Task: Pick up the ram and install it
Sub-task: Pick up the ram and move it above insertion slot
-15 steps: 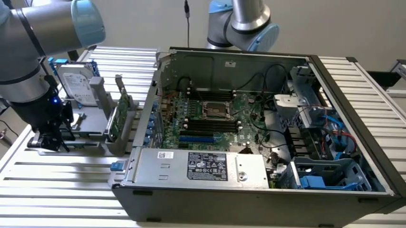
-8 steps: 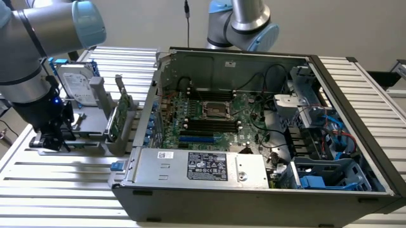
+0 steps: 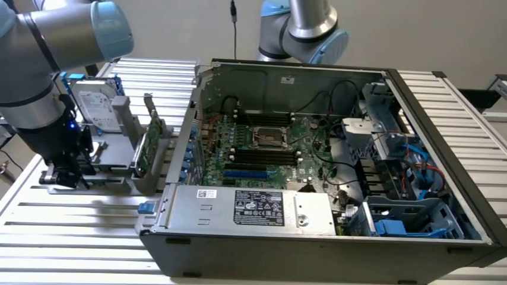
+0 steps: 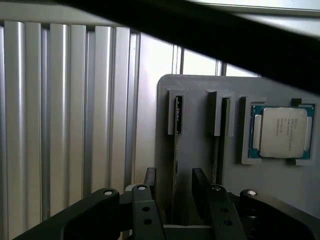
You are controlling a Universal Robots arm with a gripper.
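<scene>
Nearest in the exterior view, a ribbed aluminium table (image 3: 71, 219) carries an open black and grey computer case (image 3: 317, 249) towards the exterior view's right. A grey metal power supply box with a black label (image 3: 246, 208) sits along the case's near wall.

On the exterior view's left, the black two-fingered gripper (image 3: 67, 173) on the grey robot arm (image 3: 35, 77) hangs low at the near end of a grey plastic parts holder (image 3: 111, 172). In the wrist view the gripper (image 4: 174, 175) has its jaws partly open and grips nothing. Its black fingers (image 4: 150, 182) stand on either side of the ram (image 4: 175, 150), with a gap showing on each side. The ram is a thin green stick seen edge-on, upright in a narrow slot of the holder.

Just beside it is a second narrow slot (image 4: 220, 117); whether that one holds a stick I cannot tell. Next to that slot, a square silver processor chip on a green board (image 4: 282, 131) lies in its own recess.

Farther along the holder stand a green expansion card with a metal bracket (image 3: 151, 145) and a silver hard drive in a blue frame (image 3: 95, 107). Inside the case the green motherboard (image 3: 262, 142) lies flat, showing long black memory slots (image 3: 262, 157). At the far side, a second grey robot arm with blue joint caps (image 3: 305, 29) stands behind the case.
</scene>
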